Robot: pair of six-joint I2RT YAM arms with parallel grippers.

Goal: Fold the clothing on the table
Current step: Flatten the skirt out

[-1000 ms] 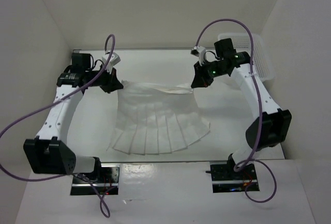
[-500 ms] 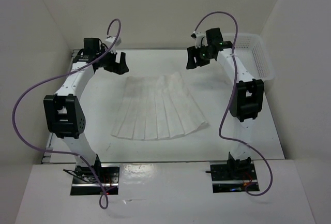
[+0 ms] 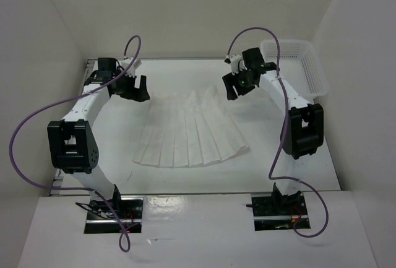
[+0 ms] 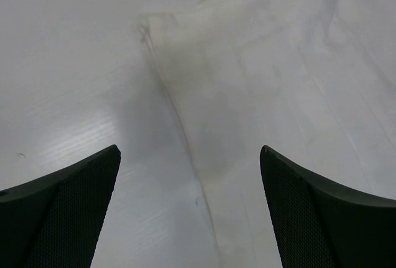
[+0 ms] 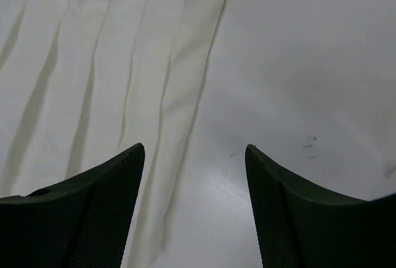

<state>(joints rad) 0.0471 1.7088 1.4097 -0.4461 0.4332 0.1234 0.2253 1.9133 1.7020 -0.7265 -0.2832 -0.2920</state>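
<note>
I see left gripper [image 3: 137,90] and right gripper [image 3: 231,87] both sprung apart, upper frame — the clothing [image 3: 189,133], released, lies flat at centre — ready to fold.

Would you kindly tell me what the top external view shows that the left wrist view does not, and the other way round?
Only the top external view shows the whole pleated clothing spread flat, both arms, the right gripper and the mesh basket at the far right. Only the left wrist view shows the textured fingers close up and the crease at the garment's corner. Both show the left gripper open, holding nothing, over the clothing's far left edge on the white table.
</note>
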